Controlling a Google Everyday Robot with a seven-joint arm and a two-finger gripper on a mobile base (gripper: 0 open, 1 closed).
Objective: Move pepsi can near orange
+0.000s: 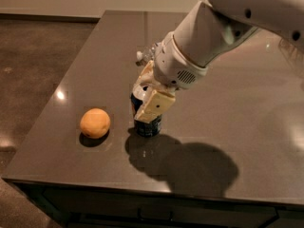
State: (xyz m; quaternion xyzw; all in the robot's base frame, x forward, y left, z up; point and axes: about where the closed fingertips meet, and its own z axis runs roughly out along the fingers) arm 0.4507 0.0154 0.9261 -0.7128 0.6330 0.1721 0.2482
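Between the cream fingers of the opening gripper [146, 98], the pepsi can [148, 126] sits upright near the front of the dark table [266, 127], close to the orange [95, 123] but apart from it. A clear bottle [142, 56] lies behind the white arm [209, 37].

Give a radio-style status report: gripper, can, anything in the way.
Gripper opening around pepsi can, mid-table. Orange image-left of can, not touching. Nothing between them; water bottle behind gripper.
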